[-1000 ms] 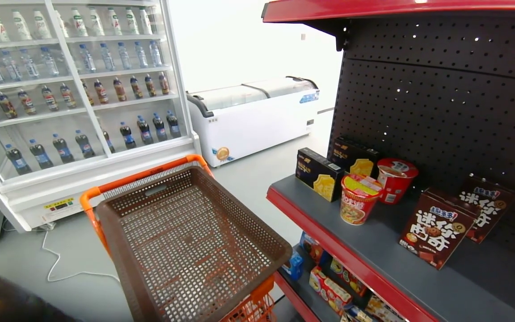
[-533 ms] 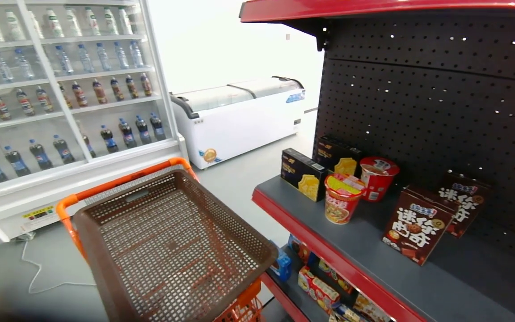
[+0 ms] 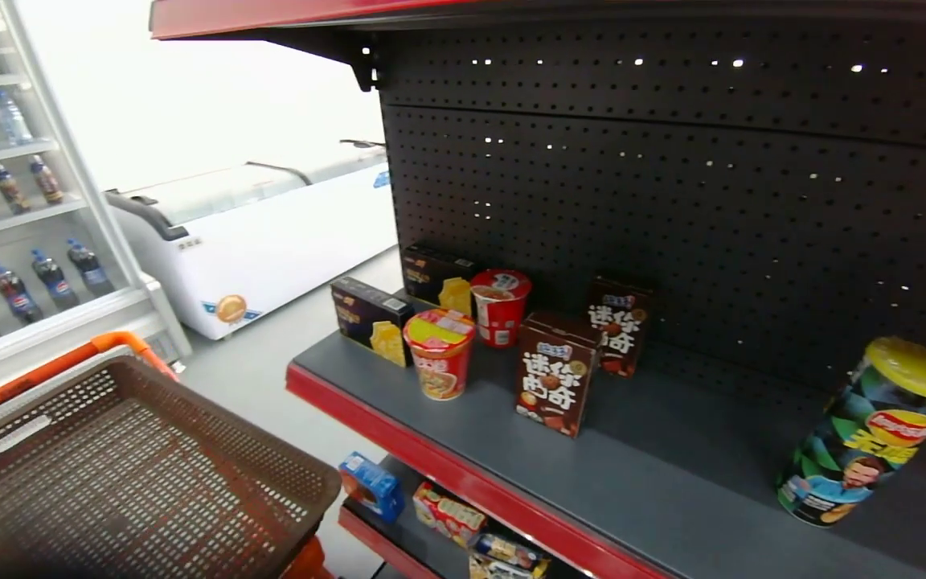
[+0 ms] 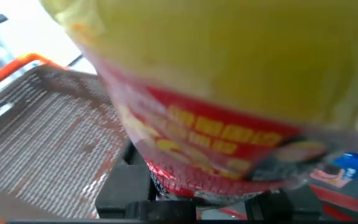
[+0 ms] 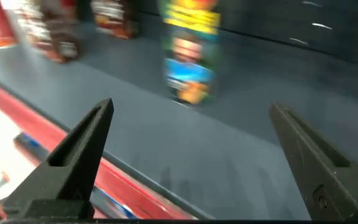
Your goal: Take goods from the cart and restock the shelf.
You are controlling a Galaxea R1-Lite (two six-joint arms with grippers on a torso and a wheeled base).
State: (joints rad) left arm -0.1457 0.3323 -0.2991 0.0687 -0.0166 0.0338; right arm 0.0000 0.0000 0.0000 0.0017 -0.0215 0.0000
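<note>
A noodle cup [image 4: 216, 118] with a yellow lid and red wall sits close before the left wrist camera, and my left gripper [image 4: 204, 202] is shut on it, above the edge of the brown cart basket [image 4: 42, 137]. The basket [image 3: 214, 410] holds nothing in the head view. My right gripper [image 5: 191, 106] stands open over the grey shelf board [image 5: 241, 155], with nothing between its fingers. A chips can [image 5: 191, 56] stands upright just beyond them. On the shelf [image 3: 672, 482] stand two noodle cups [image 3: 439, 354], two brown boxes [image 3: 555, 374], two dark boxes [image 3: 370, 320] and the chips can [image 3: 873, 434].
The shelf board has bare room between the brown boxes and the chips can. A black pegboard wall [image 3: 672, 201] backs it. A lower shelf [image 3: 447, 511] holds more packets. A chest freezer [image 3: 254, 233] and a drinks fridge [image 3: 13, 201] stand behind the cart.
The head camera has swung to the right: the shelf has slid left in the picture, the chips can has come into view, and the cart sits at the lower left edge.
</note>
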